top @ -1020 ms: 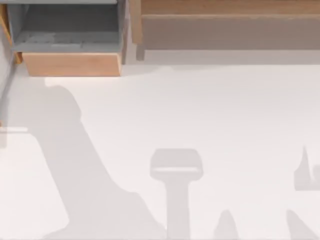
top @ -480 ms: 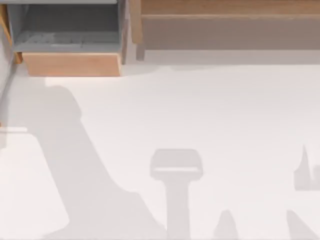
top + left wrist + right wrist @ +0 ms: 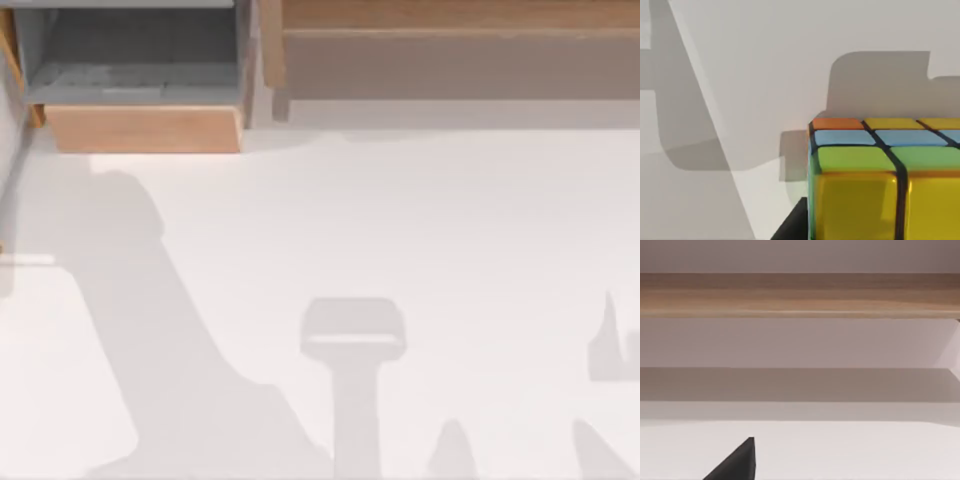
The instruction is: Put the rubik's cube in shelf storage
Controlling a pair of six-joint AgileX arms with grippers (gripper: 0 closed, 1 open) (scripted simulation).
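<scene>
The rubik's cube (image 3: 880, 170) looms close in the left wrist view, with yellow, green, blue and orange tiles. It hangs above the white table and casts a shadow below. My left gripper (image 3: 875, 232) is shut on it, and one dark finger (image 3: 792, 225) lies against the cube's side. The shelf storage (image 3: 450, 15) runs along the back right of the table, a wood ledge over a greyish-brown recess (image 3: 450, 65) with a side post (image 3: 272, 50). My right gripper (image 3: 742, 462) faces the shelf's ledge (image 3: 800, 295) from some way off.
A grey-lined box with a light wood front (image 3: 140, 128) stands at the back left, beside the shelf's post. Arm shadows (image 3: 150, 330) fall across the white table (image 3: 450, 230) at the left, middle front and right.
</scene>
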